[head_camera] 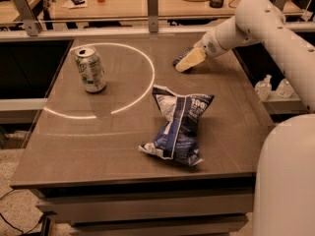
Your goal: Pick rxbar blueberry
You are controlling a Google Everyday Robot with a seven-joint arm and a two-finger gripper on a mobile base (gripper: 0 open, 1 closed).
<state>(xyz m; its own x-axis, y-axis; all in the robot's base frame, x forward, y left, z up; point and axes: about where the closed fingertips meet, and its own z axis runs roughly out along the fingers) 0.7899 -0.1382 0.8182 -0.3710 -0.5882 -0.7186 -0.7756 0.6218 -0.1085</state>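
gripper: low over the far right of the surface, on the bar; released or clenched cannot be told
rxbar blueberry: dark sliver at the gripper's left edge, mostly hidden
do well: clamp across the narrow width, lift straight up
avoid: chip bag, well apart, nearer the front
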